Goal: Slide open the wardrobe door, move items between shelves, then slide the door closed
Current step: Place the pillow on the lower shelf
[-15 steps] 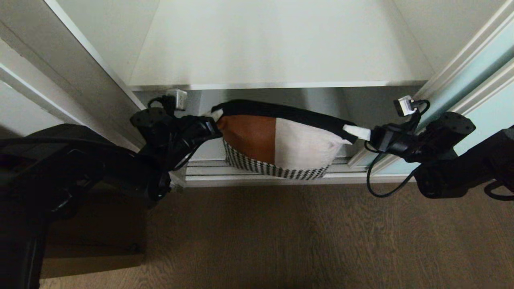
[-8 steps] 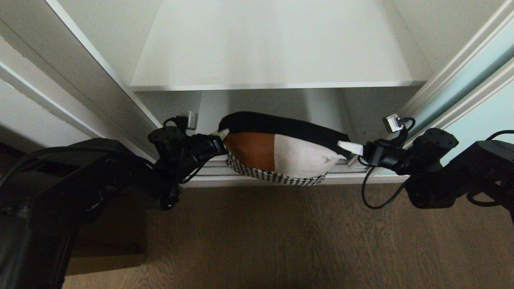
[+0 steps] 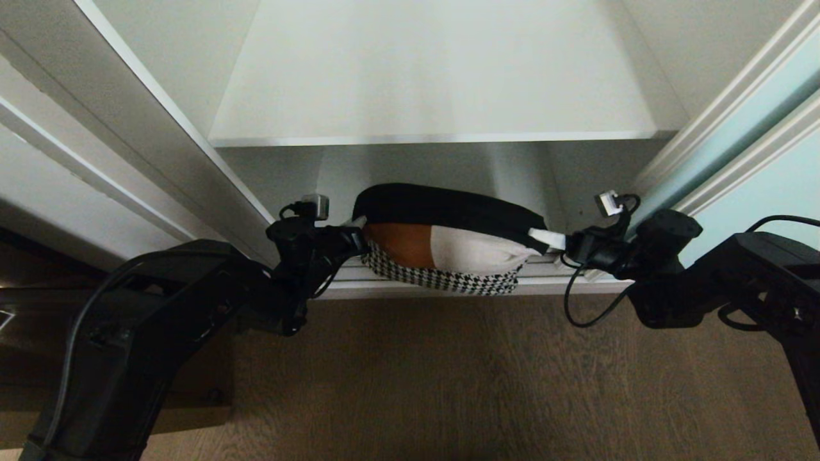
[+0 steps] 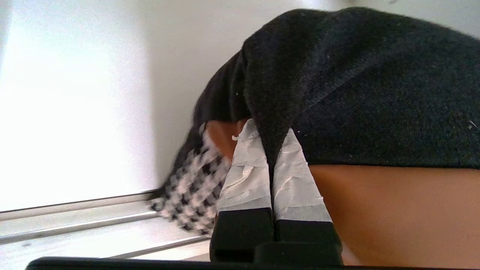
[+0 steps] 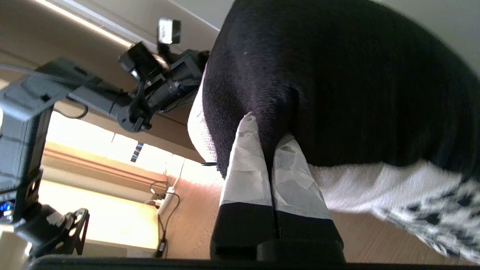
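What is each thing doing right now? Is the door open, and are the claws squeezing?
sliding wardrobe door: slid open, off to the right.
upper shelf: bare.
patchwork cushion: hanging between both grippers below the upper shelf.
left gripper: shut on the cushion's left end.
right gripper: shut on its right end.

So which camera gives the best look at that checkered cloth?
The head view: the checkered cloth shows as a full strip hanging under the cushion's black, orange and white patches, at the wardrobe's bottom track. The left wrist view catches only a blurred end of it; the right wrist view shows only a blurred corner.
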